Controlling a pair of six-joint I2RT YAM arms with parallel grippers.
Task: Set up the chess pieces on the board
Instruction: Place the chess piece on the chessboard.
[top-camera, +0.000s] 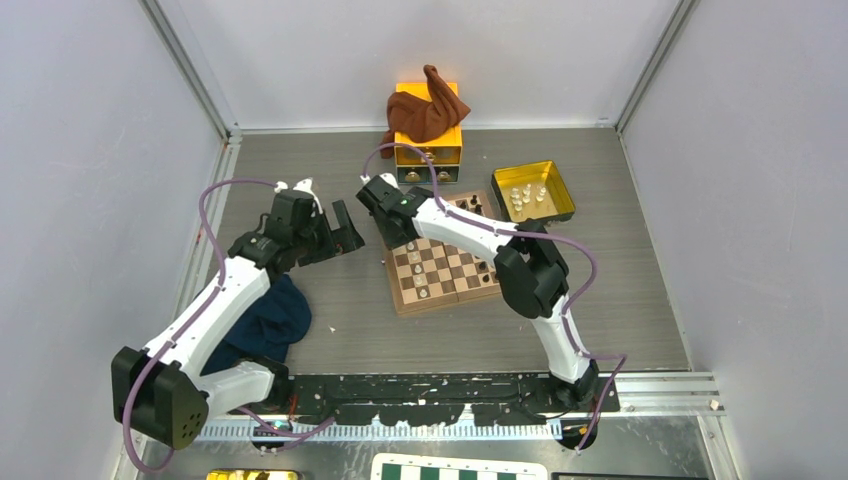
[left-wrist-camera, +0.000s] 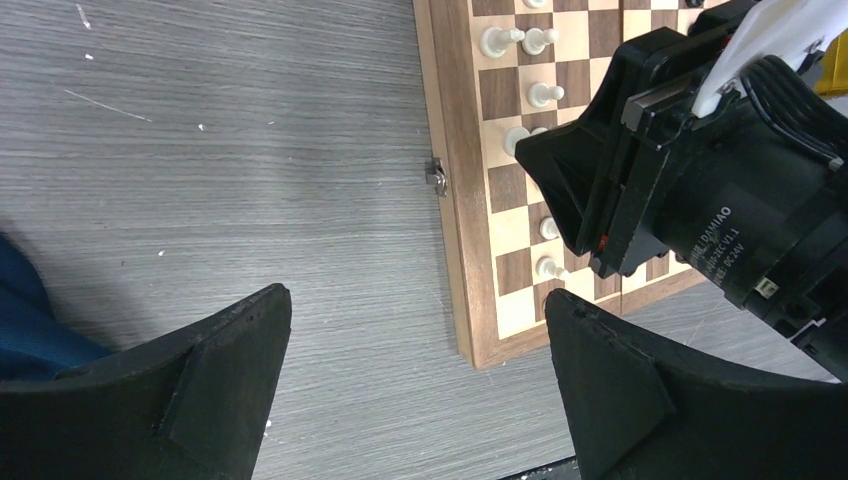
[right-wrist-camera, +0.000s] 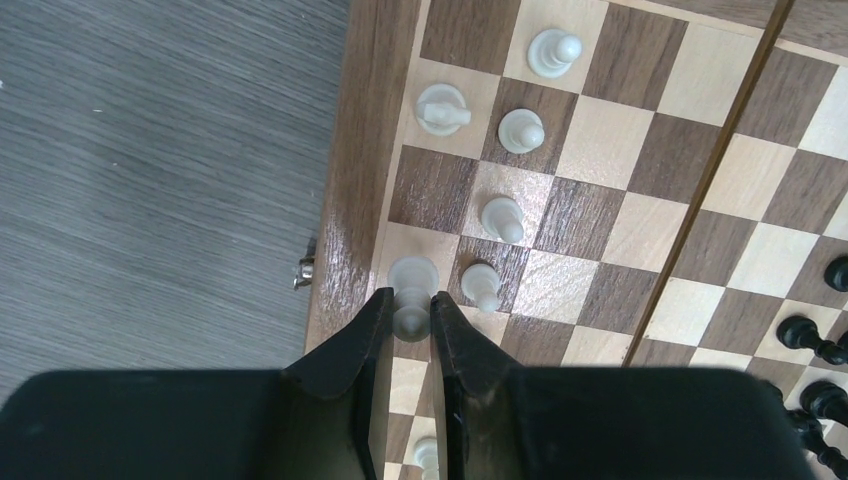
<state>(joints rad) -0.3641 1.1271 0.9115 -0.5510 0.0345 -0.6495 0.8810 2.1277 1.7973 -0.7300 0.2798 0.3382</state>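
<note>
- Board (top-camera: 447, 262): one, square and wooden, with dark and tan squares. It lies on the counter (top-camera: 330, 330) right of centre, turned slightly out of line with the counter's edges. Its fold seam runs parallel to the border that carries the metal latch (right-wrist-camera: 304, 268).
- Cream pieces (right-wrist-camera: 503, 217): seven in the right wrist view, in the two files nearest the latch border. One is only partly shown at the bottom edge. Most stand with tops toward the camera, long axis upright from the squares.
- Held cream piece (right-wrist-camera: 412, 272): one of the seven, upright, its base over a tan square beside the border. Contact with the square cannot be told.
- Dark pieces (right-wrist-camera: 805, 335): at least three, at the right edge of that view beyond the seam. The frame cuts off the count.
- Right end effector (right-wrist-camera: 411, 300): one, narrow, fingers clamped on the upper part of the held cream piece.
- Left end effector (left-wrist-camera: 417, 298): one, fingers wide apart and holding nothing, over bare counter just beside the latch border.
- Yellow tray (top-camera: 553, 178): one, beyond the board's far right corner, holding several cream pieces too small to count.
- Drawer box (top-camera: 445, 150): one, orange, at the back, with one brown cloth (top-camera: 425, 110) draped on it.
- Blue cloth (top-camera: 270, 320): one, beside the left arm.
</note>
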